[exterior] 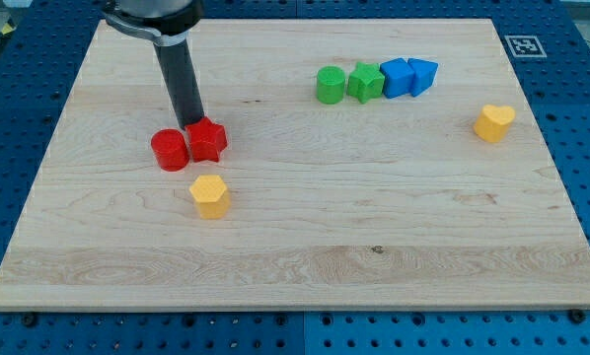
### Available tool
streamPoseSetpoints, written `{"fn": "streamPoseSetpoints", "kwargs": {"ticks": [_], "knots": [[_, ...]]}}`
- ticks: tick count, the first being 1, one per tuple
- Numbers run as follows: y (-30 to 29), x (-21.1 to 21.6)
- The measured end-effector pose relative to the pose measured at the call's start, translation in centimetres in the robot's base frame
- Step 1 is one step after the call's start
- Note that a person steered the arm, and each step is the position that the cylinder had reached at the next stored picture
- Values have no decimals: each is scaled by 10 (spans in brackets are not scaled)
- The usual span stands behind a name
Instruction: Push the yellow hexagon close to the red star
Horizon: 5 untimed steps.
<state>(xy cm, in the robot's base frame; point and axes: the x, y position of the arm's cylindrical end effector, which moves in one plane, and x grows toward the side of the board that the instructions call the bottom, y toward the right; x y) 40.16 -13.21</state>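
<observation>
My tip touches red star, above yellow hexagon.

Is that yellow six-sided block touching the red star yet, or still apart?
Apart. A strip of bare board shows between the yellow hexagon and the red star above it.

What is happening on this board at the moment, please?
One arm with a dark rod pushes blocks on a wooden board. My tip sits just above the red star and the red cylinder, at their upper edge. The yellow hexagon lies just below the star, close but apart.
</observation>
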Motion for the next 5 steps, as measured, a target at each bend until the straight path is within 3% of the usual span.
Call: {"fn": "streamPoseSetpoints", "kwargs": {"ticks": [4, 5], "knots": [[22, 6], [28, -11]]}}
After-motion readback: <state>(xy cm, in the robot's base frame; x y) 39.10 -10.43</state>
